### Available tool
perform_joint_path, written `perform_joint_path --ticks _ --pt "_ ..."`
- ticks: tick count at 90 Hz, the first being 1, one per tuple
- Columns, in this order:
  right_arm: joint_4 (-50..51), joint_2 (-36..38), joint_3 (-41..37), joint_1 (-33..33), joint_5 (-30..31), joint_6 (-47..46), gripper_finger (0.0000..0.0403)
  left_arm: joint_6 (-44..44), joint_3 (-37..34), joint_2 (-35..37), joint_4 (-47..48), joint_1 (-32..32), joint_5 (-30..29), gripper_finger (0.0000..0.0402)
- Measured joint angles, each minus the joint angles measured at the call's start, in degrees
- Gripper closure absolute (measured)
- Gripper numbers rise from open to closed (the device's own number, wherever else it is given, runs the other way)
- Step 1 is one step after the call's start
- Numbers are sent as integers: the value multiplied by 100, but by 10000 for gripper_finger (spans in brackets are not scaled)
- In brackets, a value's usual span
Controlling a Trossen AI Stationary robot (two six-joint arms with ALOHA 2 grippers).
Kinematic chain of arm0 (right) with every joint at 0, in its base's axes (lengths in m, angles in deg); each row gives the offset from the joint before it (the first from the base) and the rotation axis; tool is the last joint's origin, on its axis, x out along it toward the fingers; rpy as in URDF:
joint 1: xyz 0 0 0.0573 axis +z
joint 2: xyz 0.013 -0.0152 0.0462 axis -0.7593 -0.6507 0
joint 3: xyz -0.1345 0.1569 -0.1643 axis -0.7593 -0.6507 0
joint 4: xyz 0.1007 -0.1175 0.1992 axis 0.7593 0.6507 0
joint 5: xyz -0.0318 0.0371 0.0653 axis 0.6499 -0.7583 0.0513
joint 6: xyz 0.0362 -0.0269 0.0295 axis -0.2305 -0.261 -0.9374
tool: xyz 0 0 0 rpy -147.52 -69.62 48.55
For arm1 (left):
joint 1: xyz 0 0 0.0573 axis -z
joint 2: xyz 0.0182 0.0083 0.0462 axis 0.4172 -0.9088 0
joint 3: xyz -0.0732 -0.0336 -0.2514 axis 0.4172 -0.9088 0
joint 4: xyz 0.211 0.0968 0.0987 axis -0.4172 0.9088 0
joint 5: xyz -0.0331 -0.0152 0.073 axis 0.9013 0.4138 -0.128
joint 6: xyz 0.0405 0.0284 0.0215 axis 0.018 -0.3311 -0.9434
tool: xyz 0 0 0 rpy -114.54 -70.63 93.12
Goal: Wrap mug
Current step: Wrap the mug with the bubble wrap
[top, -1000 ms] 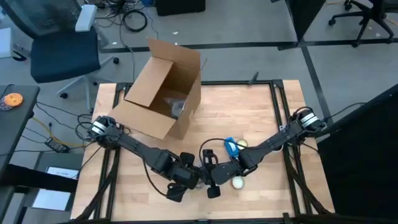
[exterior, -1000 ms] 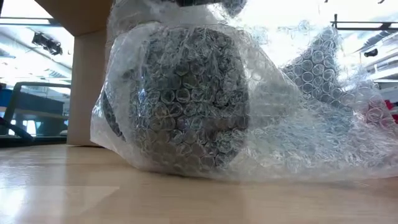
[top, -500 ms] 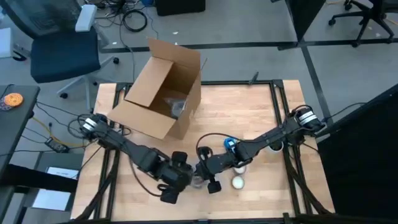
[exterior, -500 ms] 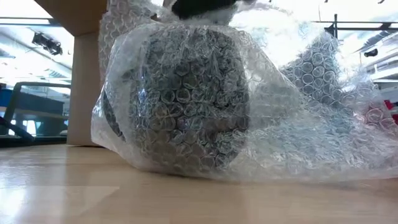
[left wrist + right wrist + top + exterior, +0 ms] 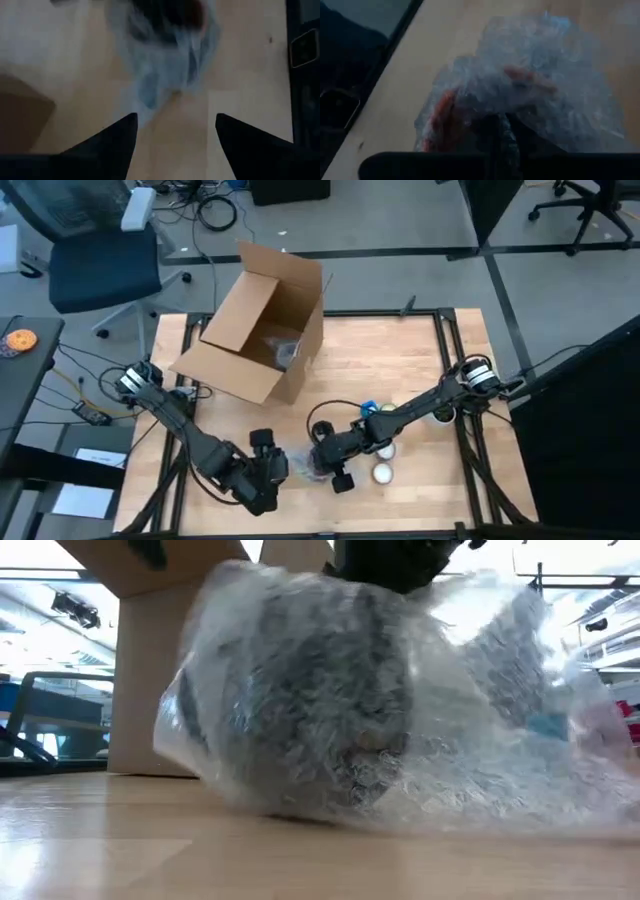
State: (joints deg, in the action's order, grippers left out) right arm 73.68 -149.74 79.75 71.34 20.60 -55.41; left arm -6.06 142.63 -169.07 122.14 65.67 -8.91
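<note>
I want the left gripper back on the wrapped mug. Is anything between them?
Nothing visible. The left gripper, open, faces the bubble-wrapped mug across bare table. The right gripper sits at the bundle's far side, out of that path.

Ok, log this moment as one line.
stage: wrapping | mug: inside bubble wrap on table | right gripper: on the wrap | left gripper: open, beside it | box: open

An open cardboard box (image 5: 262,325) sits on the wooden table (image 5: 400,350), an office chair (image 5: 95,240) beyond.
</note>
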Motion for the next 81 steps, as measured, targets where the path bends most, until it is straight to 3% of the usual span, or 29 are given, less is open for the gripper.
perform_joint_path --ticks 14,23,36,49,81 --pt "663 -23 318 17 -82 -105 403 -43 -1055 -3 -2041 -201 289 147" --pt "1028 -34 594 15 -186 -319 403 -108 -1532 -9 -2878 -539 341 147" --pt "1293 -37 811 -4 -422 -627 403 -571 -1900 -9 -3766 -1010 408 147" --pt "1424 -33 854 -147 -541 -916 403 -1348 -2105 -48 -5027 -1393 1061 147" --pt "1565 -591 875 -320 -391 -1214 403 -1916 -2245 -114 -4816 -1669 1026 147"
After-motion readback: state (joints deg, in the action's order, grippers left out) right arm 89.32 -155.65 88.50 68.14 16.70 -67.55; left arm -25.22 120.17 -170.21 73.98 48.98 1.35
